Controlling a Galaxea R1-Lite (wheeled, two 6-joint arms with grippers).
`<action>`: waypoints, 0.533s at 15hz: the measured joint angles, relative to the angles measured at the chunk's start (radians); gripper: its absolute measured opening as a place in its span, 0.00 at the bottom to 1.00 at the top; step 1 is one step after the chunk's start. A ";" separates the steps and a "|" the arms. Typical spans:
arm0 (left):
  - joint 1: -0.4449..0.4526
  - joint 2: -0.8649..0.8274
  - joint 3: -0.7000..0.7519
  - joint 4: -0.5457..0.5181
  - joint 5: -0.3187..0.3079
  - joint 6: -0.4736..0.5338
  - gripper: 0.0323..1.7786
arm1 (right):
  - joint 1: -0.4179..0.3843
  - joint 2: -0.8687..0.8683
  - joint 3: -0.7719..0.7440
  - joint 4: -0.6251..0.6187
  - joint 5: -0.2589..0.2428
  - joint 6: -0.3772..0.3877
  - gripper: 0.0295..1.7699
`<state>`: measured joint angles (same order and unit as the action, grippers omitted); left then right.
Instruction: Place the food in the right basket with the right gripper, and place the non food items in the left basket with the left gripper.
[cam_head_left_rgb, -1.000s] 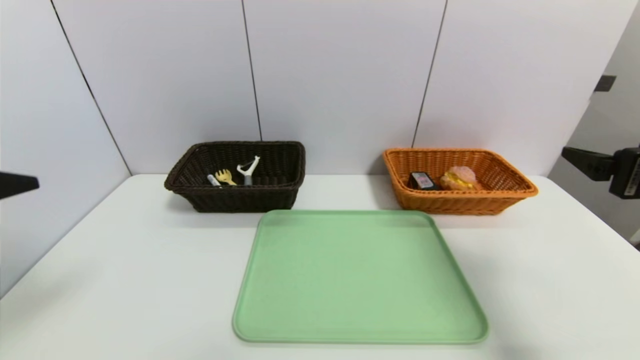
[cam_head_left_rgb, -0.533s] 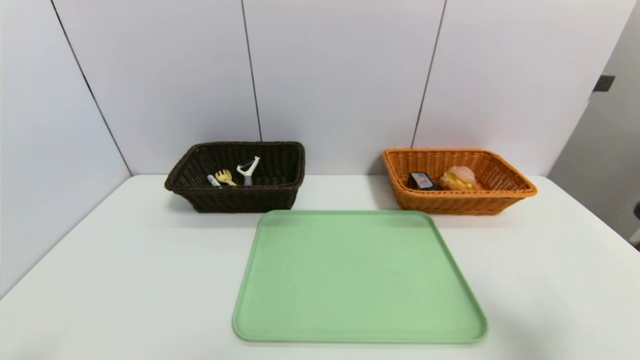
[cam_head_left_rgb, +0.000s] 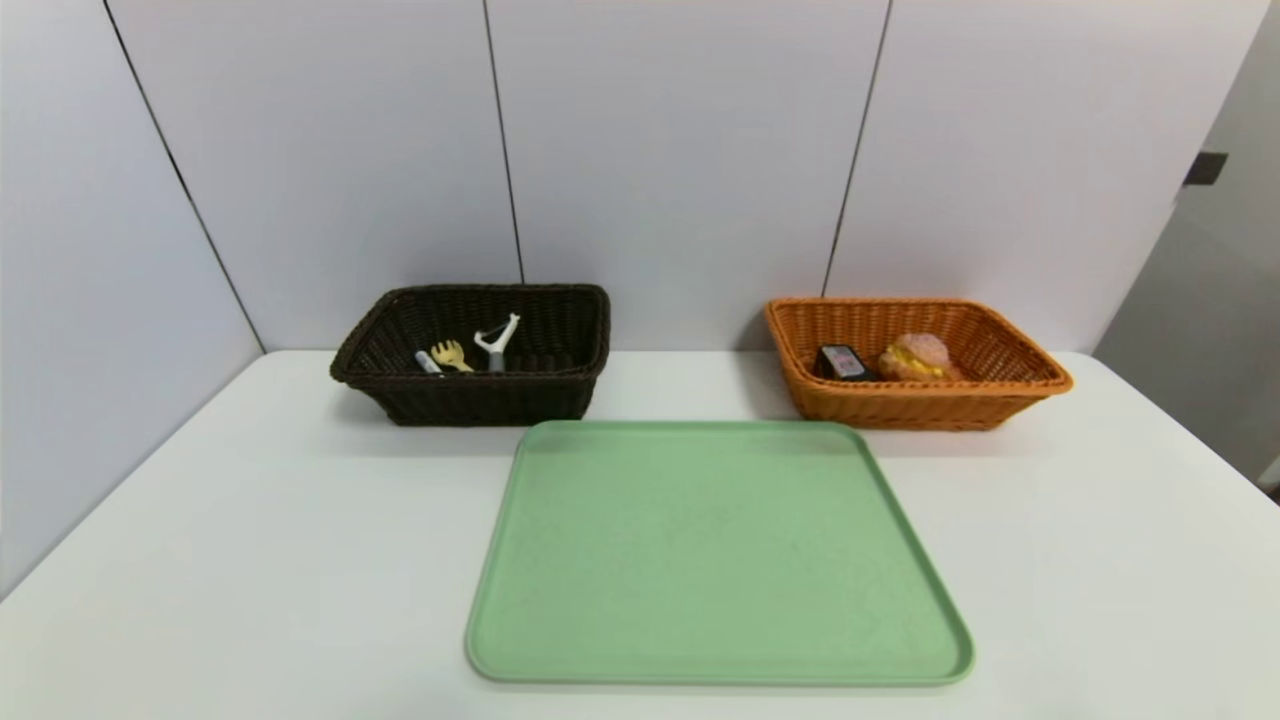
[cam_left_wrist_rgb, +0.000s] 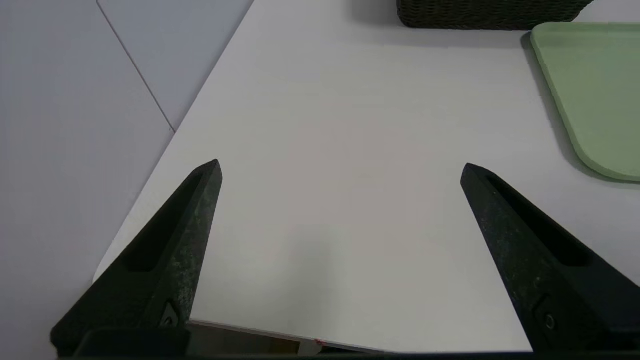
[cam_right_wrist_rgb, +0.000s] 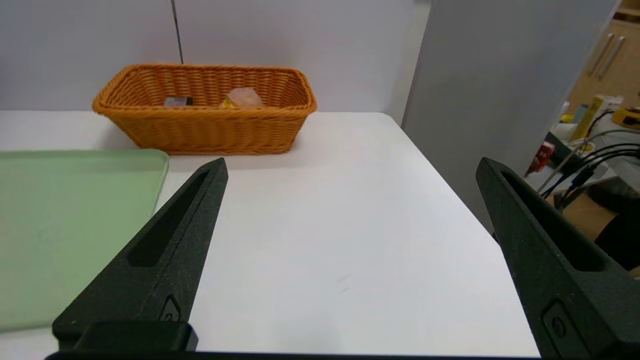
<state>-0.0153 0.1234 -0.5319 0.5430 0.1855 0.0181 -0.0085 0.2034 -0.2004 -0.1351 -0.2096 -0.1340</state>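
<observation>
Dark brown basket (cam_head_left_rgb: 470, 352) holds peeler (cam_head_left_rgb: 496, 342), pasta spoon (cam_head_left_rgb: 450, 354), marker (cam_head_left_rgb: 427, 361); orange basket (cam_head_left_rgb: 915, 362) holds bun (cam_head_left_rgb: 916, 357) and black box (cam_head_left_rgb: 841, 361). Green tray (cam_head_left_rgb: 715, 550) sits bare on white table (cam_head_left_rgb: 250, 520). Left gripper (cam_left_wrist_rgb: 340, 167) and right gripper (cam_right_wrist_rgb: 350, 165) both spread wide, nothing held, over the table's near corners.

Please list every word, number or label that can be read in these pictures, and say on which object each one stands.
No text can be read for certain.
Small black box in the orange basket: pink-red print on top, too small and blurred to read.
Yellow package beyond the table: no readable print.
</observation>
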 joint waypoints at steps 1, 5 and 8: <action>0.001 -0.037 0.019 -0.002 0.000 0.030 0.95 | 0.001 -0.064 0.009 0.036 0.002 -0.019 0.97; 0.003 -0.111 0.119 -0.160 0.005 0.067 0.95 | 0.005 -0.177 0.064 -0.031 0.059 -0.105 0.97; 0.003 -0.123 0.275 -0.413 0.002 0.111 0.95 | 0.005 -0.199 0.174 -0.162 0.132 -0.140 0.97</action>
<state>-0.0119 0.0000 -0.2572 0.1298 0.1874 0.1294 -0.0036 0.0043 -0.0268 -0.2968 -0.0779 -0.2745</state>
